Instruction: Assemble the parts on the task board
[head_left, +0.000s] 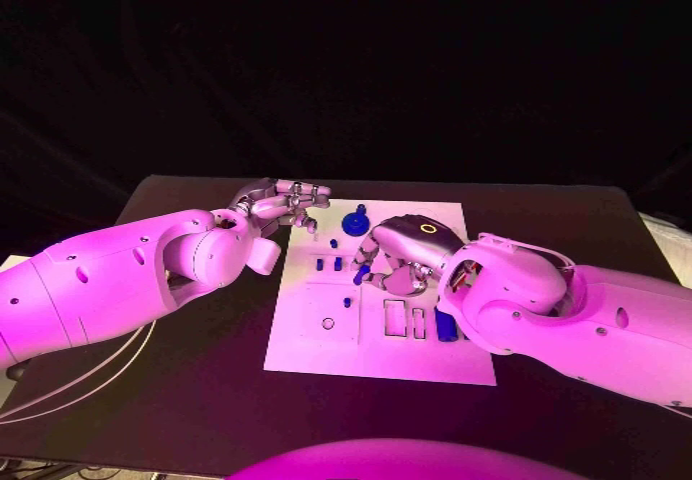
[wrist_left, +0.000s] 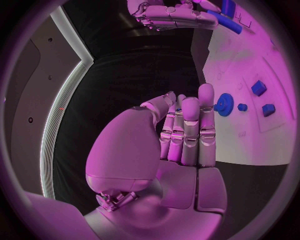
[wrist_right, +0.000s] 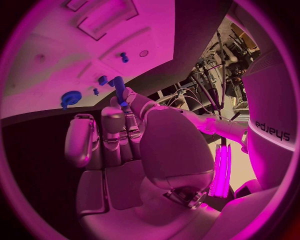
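worktop (head_left: 173, 360): black surface carrying the white board in its middle; both arms reach over it so the hands can work above the board.
board (head_left: 382, 360): white plate lying flat between the arms, with cut-outs and outlines that look meant to take the blue parts; several are not yet filled, so i judge the job only partly done.
right hand (head_left: 401, 255): over the middle of the board, fingers (wrist_right: 114, 116) curled in and pinching a small blue peg (wrist_right: 117, 84) at their tips; holding it by one end leaves the other end free, probably to go into a hole.
left hand (head_left: 277, 212): at the board's far left corner, fingers (wrist_left: 190, 131) pressed together and fairly straight, holding nothing that i can see; it seems parked just off the work so as not to block the other hand.
gear (head_left: 358, 221): blue toothed wheel on the far part of the board, near the left hand's fingertips but apart from them.
blocks (wrist_left: 263, 98): two small blue pieces on the board nearer to me than the gear, with a smaller stud (wrist_left: 242, 107) beside them, waiting untouched.
bar (head_left: 447, 328): blue piece at the board's right edge, partly hidden by the right arm.
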